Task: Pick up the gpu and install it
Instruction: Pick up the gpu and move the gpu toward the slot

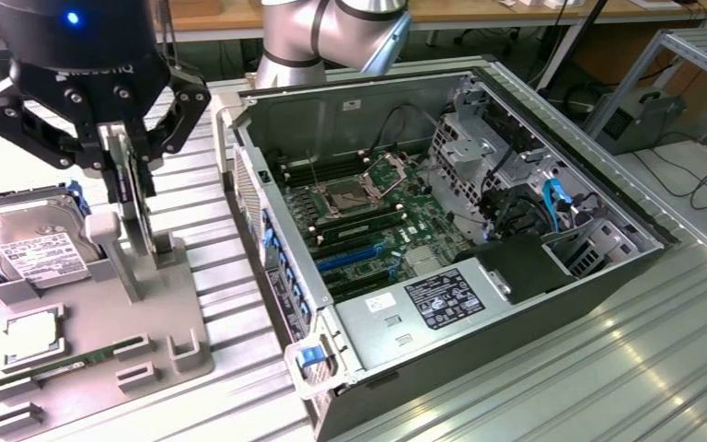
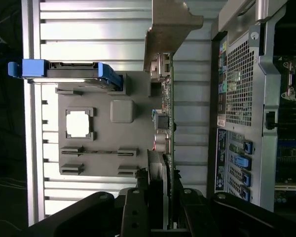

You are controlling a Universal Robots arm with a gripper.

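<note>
One gripper (image 1: 132,193) hangs at about ten o'clock in the exterior view, its two black fingers (image 1: 117,180) closed on the upper edge of the gpu (image 1: 136,241), one finger against each face of the card. The gpu hangs upright above a grey holder plate (image 1: 181,368), lifted out of its slot. In the wrist view the gripper (image 2: 160,190) straddles the same card: the gpu (image 2: 168,113) runs edge-on as a thin green line away from the fingers (image 2: 137,207), and its silver end bracket (image 2: 170,34) sits at the far end. On the holder plate (image 2: 138,133), at about eight o'clock from the gripper in the exterior view, a silver labelled hard drive (image 1: 28,244) leans in a blue carrier (image 2: 69,74). At about seven o'clock lies a square processor chip (image 1: 34,333) (image 2: 79,123), and just beyond it a narrow green memory stick (image 1: 69,362) (image 2: 98,152) lies flat in its clips. At three o'clock from the gripper, just beside the plate, an open computer case (image 1: 329,110) (image 2: 237,74) lies on its side on the ribbed metal bench (image 1: 574,368), with its motherboard (image 1: 378,221) facing up and blue expansion slots (image 1: 353,253) showing. The arm's silver joint (image 1: 329,28) stands at about two o'clock behind the case.
</note>
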